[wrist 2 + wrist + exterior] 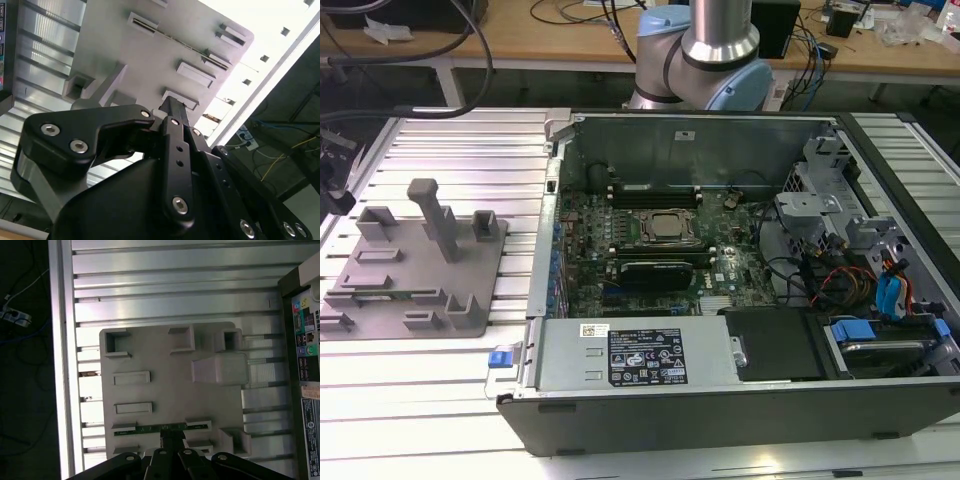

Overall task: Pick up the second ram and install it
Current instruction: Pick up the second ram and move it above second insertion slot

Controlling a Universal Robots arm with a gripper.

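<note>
Plainly, the second ram (160, 428) lies on edge in a narrow slot of the grey fixture plate (170, 375), near one edge of that plate and caught between two small raised blocks. The gripper (172, 439) hangs well above the stick, not touching it. Its jaws look drawn together with nothing between them.

That is the first hazard, as I judge it. If closed jaws go down from this height, they would land on the thin top edge of the board instead of straddling it, and could chip it or drive it hard into the slot. A grasp off the middle, or slightly skewed to the stick's length, would probably let it tilt, and a tilted stick may bind against the blocks.

The plate rests on the slatted table (175, 295), close beside the open computer case (720, 370). If it is unfastened, any sideways push could shift it and spoil the alignment.
</note>
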